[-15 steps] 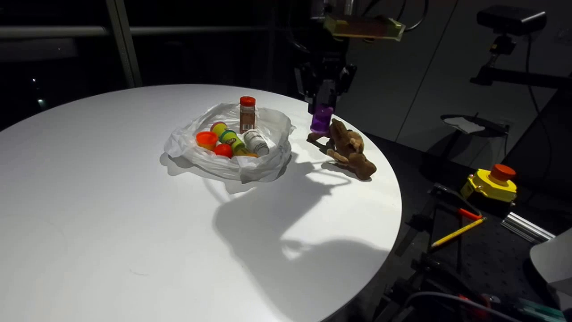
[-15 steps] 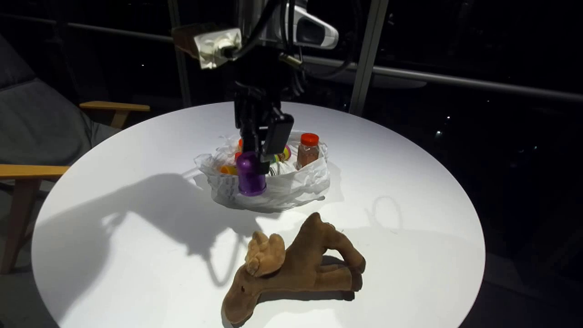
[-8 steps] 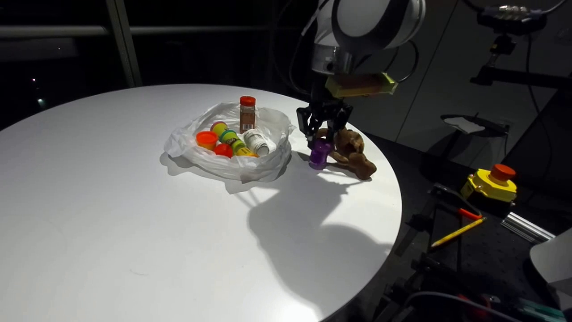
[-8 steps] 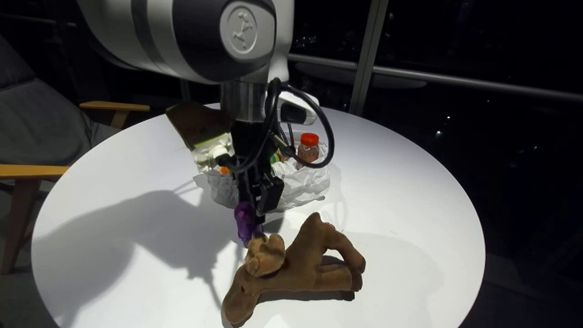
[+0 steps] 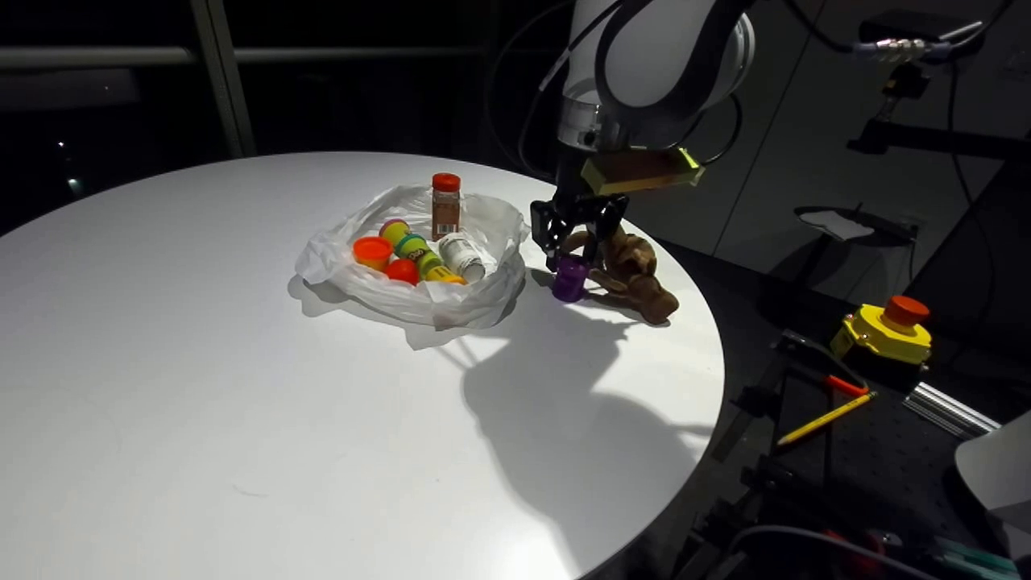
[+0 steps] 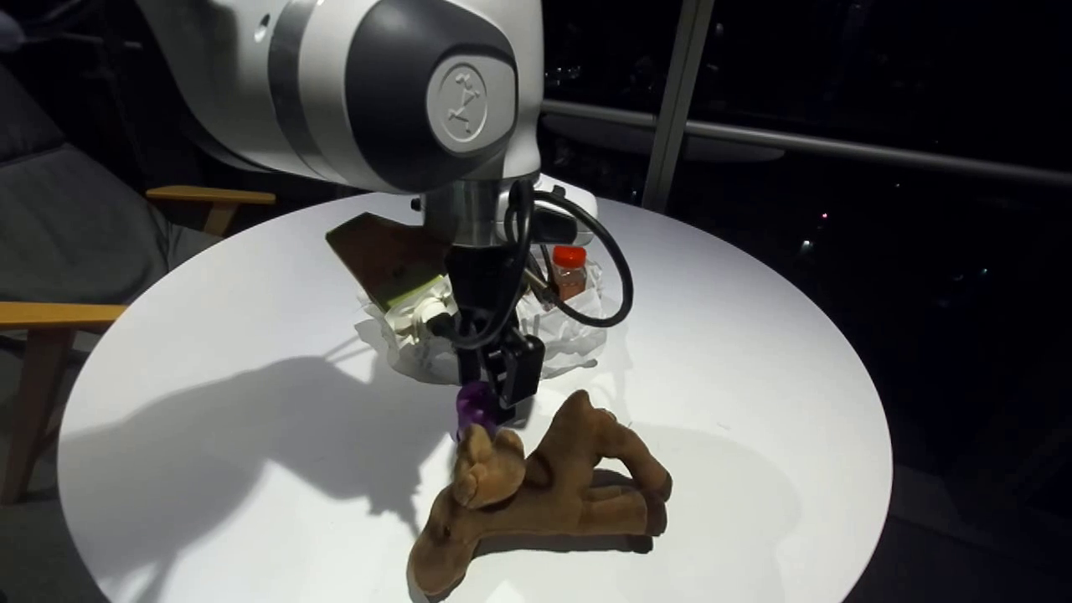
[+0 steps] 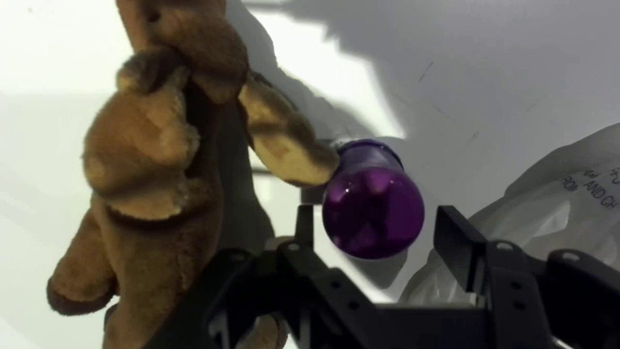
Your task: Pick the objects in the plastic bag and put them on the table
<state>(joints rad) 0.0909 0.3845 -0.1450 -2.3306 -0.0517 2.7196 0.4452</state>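
A purple cup-like piece (image 7: pixel 373 213) stands on the white table (image 5: pixel 242 403), beside the brown animal figure (image 6: pixel 578 494). Around its upper part is my gripper (image 7: pixel 375 211), open, with a gap visible on each side of the piece in the wrist view. An ear of the figure appears to touch or overlap it there. The plastic bag (image 5: pixel 378 296) lies crumpled close by. In it are a dark red bottle (image 5: pixel 446 213), green and yellow cans (image 5: pixel 417 253), a red cup (image 5: pixel 373 253), a red ball-like piece (image 5: pixel 403 271), a white piece (image 5: pixel 463 258) and a yellow block (image 5: pixel 445 275).
The figure lies on its side between the purple piece and the table edge. An armchair (image 6: pixel 59 234) stands behind the table. A yellow box with a red button (image 5: pixel 886 332) and a pencil (image 5: pixel 827 419) are off the table.
My arm has come down with the purple piece to the table beside the figure. The jaws have since spread, and the piece stands free between them. The bag's contents look unmoved.
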